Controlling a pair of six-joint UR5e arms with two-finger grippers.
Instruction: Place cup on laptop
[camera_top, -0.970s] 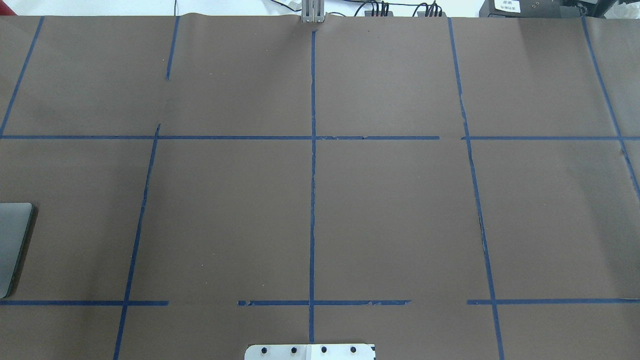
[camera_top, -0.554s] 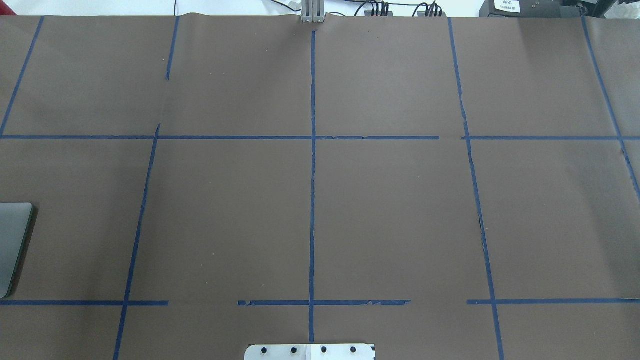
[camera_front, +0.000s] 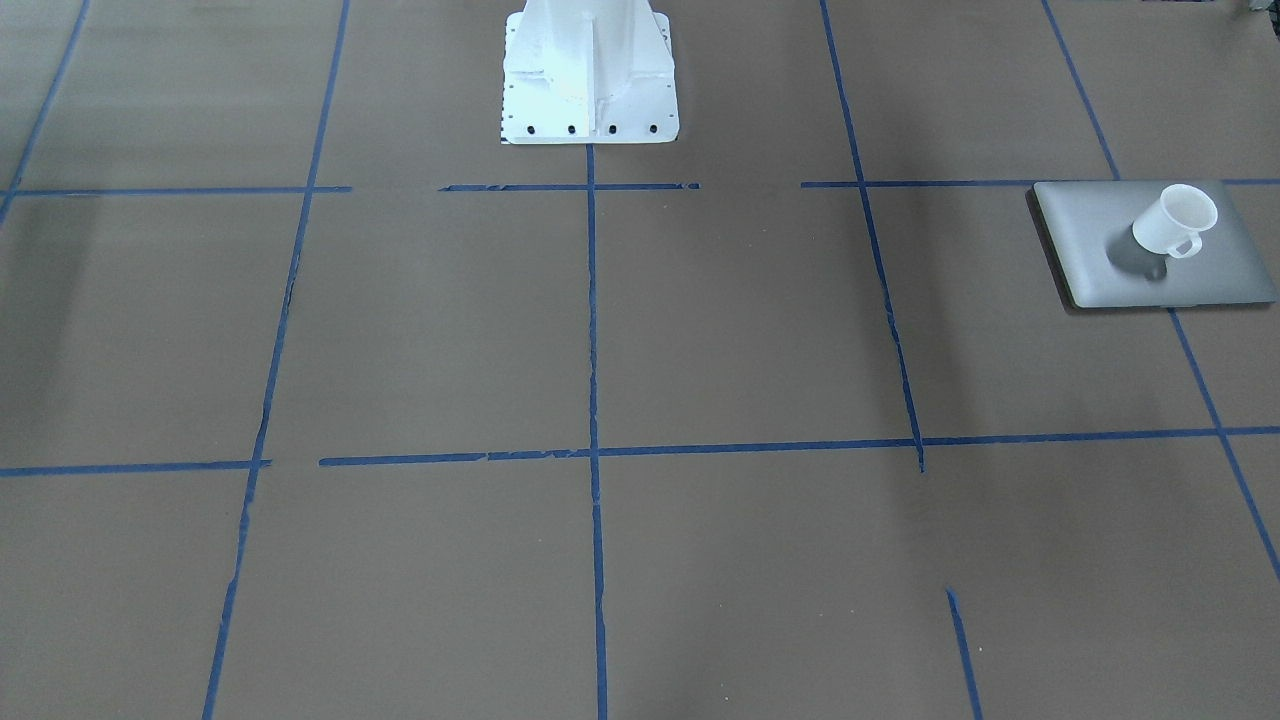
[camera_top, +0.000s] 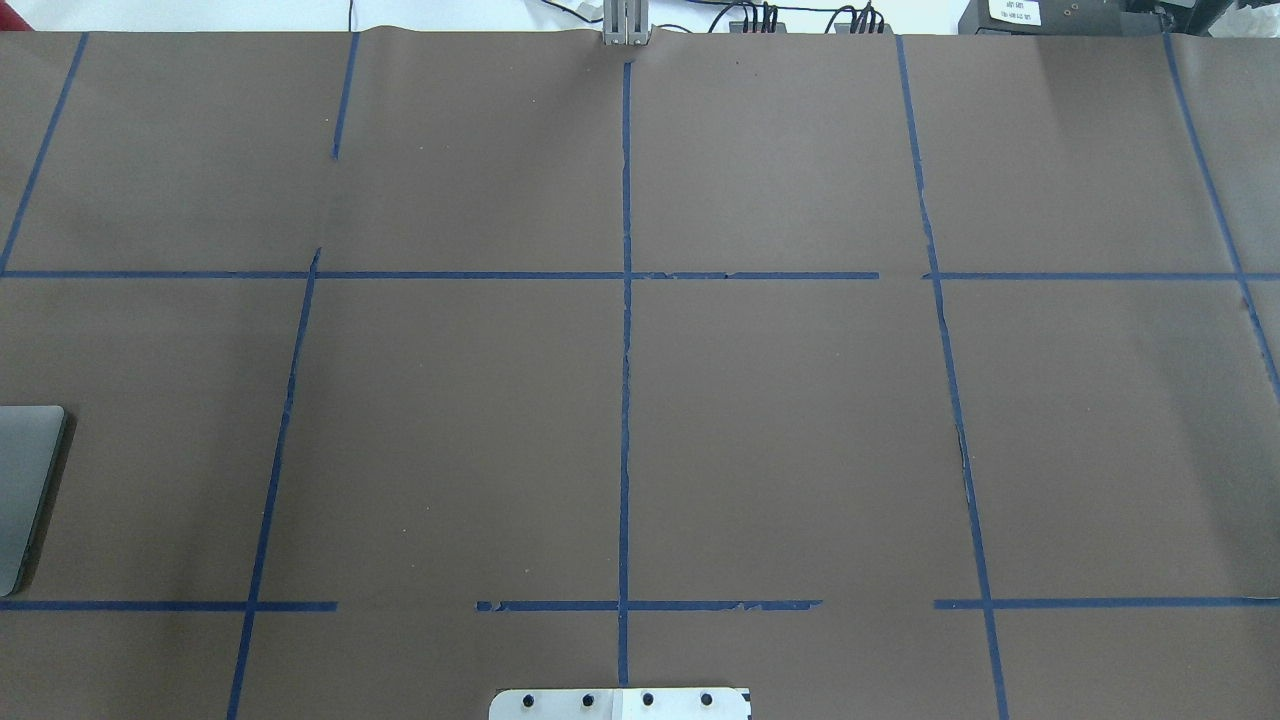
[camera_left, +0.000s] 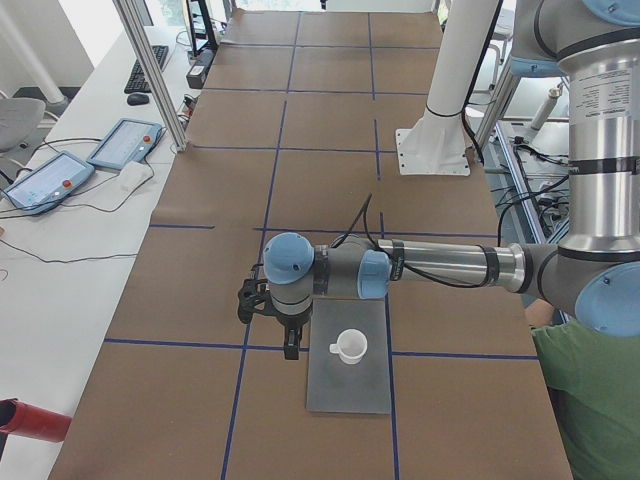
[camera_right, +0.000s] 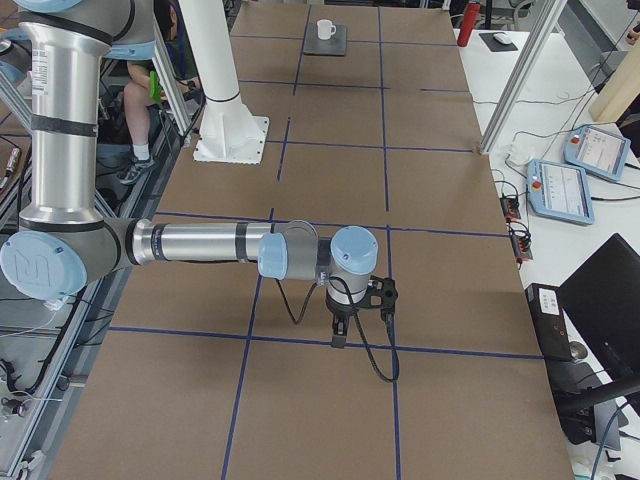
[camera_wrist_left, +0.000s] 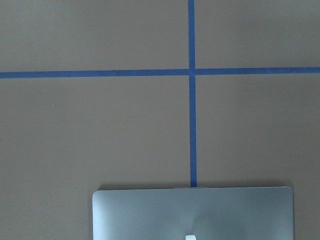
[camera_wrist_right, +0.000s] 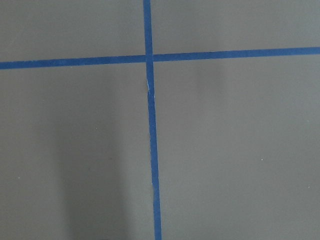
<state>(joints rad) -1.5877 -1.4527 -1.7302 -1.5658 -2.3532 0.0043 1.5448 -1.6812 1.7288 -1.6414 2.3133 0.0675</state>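
cup (camera_front: 1172, 222): upright on the lid, near its middle, free of any grip
laptop (camera_front: 1215, 275): closed, flat at the left end of the table (camera_front: 700, 330)
left gripper (camera_left: 285, 340): hovering just beside the laptop's edge, clear of the cup; jaws open or closed, can't tell
right gripper (camera_right: 345, 335): well apart, over the blue tape grid (camera_wrist_right: 151, 150); jaws, can't tell either
progress: looks done tbh, placed and let go; nothing left but maybe pulling back

No wording reads clearly. A white label (camera_top: 1015, 12) on a black box (camera_top: 1075, 18) beyond the worktop (camera_top: 800, 400) carries print too small to make out. The right arm's blue joint cap (camera_right: 45, 268) bears a white emblem. The left arm's grey tube (camera_left: 605, 100) has tiny illegible lettering. The cup's white handle shows over the laptop, cut off at the picture's lower edge.
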